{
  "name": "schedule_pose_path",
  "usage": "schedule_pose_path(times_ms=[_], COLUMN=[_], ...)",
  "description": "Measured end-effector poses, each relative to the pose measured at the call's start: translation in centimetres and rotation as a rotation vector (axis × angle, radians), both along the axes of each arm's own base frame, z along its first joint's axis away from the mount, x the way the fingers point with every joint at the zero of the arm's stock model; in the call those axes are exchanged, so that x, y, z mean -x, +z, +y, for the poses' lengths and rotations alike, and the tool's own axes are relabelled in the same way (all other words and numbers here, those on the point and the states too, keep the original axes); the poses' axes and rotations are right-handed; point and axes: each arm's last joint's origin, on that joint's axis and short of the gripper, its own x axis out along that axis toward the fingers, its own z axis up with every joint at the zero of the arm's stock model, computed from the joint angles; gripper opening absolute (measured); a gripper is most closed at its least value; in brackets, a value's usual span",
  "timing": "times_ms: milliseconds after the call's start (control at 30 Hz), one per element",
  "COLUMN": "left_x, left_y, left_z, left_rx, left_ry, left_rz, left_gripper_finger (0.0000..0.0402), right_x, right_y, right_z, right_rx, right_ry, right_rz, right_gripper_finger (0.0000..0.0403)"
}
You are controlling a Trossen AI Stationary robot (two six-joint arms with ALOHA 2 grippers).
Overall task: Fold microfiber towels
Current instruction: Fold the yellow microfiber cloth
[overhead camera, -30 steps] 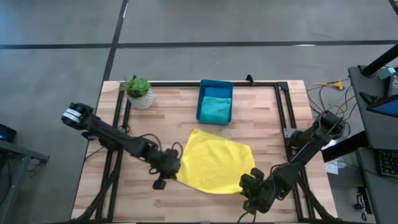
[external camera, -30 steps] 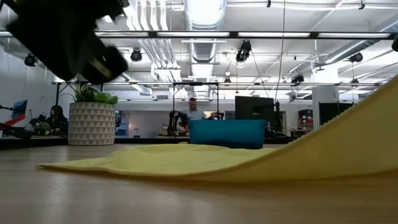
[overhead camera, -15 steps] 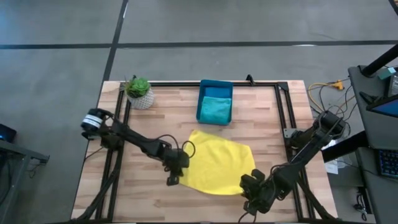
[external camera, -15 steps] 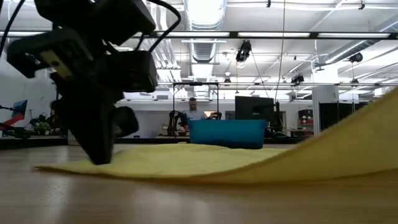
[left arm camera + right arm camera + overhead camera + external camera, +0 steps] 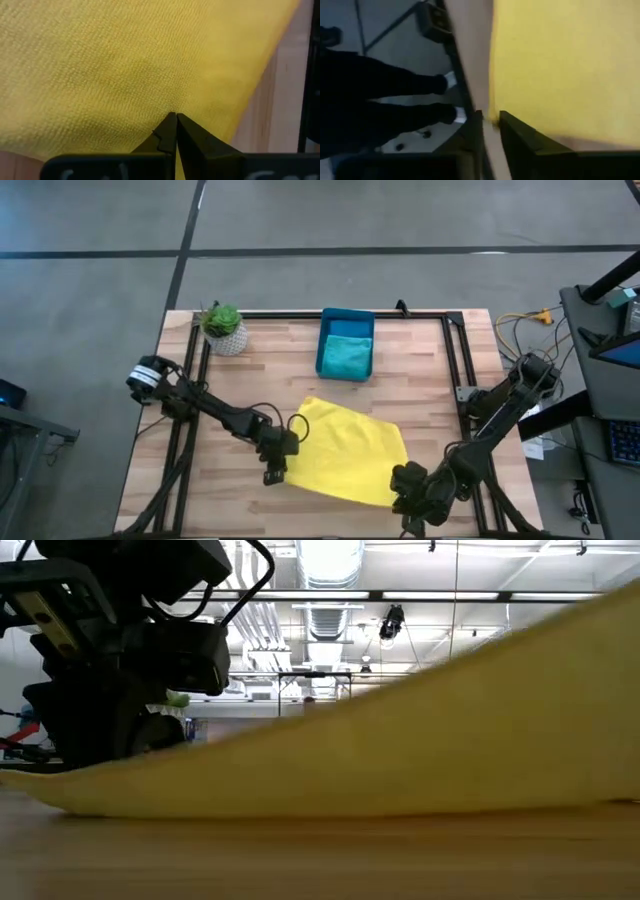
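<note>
- Fingers of both arms work the same yellow towel (image 5: 345,458). From above, we see it spread on the wooden table (image 5: 240,395) in front of the blue bin (image 5: 346,345), with its long axis running slantwise from the far left corner to the near right one. The left gripper (image 5: 276,463) sits at the towel's left edge, the right gripper (image 5: 412,498) at its near right corner, so each arm has its own end and the cloth lies between them. A teal towel (image 5: 346,357) rests in the bin, well apart from both. A potted plant (image 5: 223,326) stands at the far left.
- From table height, we see the yellow towel (image 5: 420,730) rising steeply toward one side and filling most of the view, lifted there and low at the other end beside the left gripper (image 5: 95,730).
- Past the left wrist, we see the two dark fingers (image 5: 167,131) pressed tip to tip with yellow towel (image 5: 125,65) beneath them, the cloth stretching away ahead.
- Past the right wrist, we see the fingers (image 5: 520,140) parted a little with the towel's edge (image 5: 560,65) lying beside and partly between them; we cannot tell whether they grip it. A person's dark legs and shoes (image 5: 385,100) show on the floor beyond the table edge.
</note>
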Motion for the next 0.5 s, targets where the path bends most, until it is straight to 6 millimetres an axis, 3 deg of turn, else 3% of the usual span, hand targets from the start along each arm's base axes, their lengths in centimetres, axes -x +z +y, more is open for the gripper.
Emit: schedule_pose_path(times_ms=[133,267,400,500], left_x=[0.1,0.2,0.3,-0.3], left_y=[0.5,2.6,5.1,5.5], left_z=[0.0,0.2,0.9,2.3], left_rx=[0.006,0.018,-0.043,-0.098], left_ry=[0.0,0.007,0.045,0.05], left_rz=[-0.017,-0.096,-0.238,-0.292], left_gripper_finger=[0.0,0.0,0.0,0.0], right_x=[0.7,1.2,1.6,1.0], right_y=[1.4,1.9,0.9,-1.0], right_z=[-0.1,-0.9,-3.1,-5.0], right_rx=[-0.048,0.008,0.182,0.241], right_ry=[-0.005,-0.068,-0.267,-0.367], right_rz=[-0.026,-0.048,0.017,0.073], right_gripper_finger=[0.0114,0.0152,0.0156,0.014])
